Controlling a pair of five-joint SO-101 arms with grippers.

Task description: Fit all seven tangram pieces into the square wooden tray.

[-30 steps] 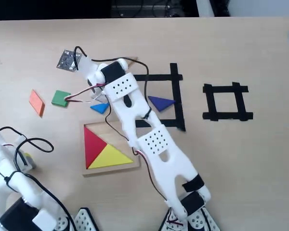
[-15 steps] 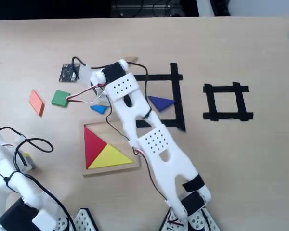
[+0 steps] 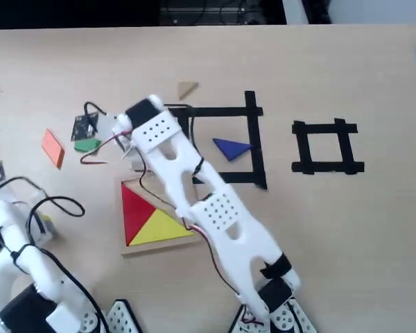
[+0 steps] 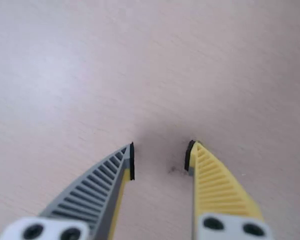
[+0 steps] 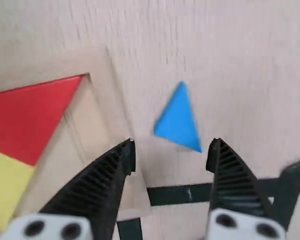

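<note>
Right arm stretches across tray, jaws apart

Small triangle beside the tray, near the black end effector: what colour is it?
The small triangle is light blue, clearest in the right wrist view.

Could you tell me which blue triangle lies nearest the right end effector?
The light blue triangle, just ahead of the right end effector; the dark blue triangle lies farther off inside the taped square.
</note>
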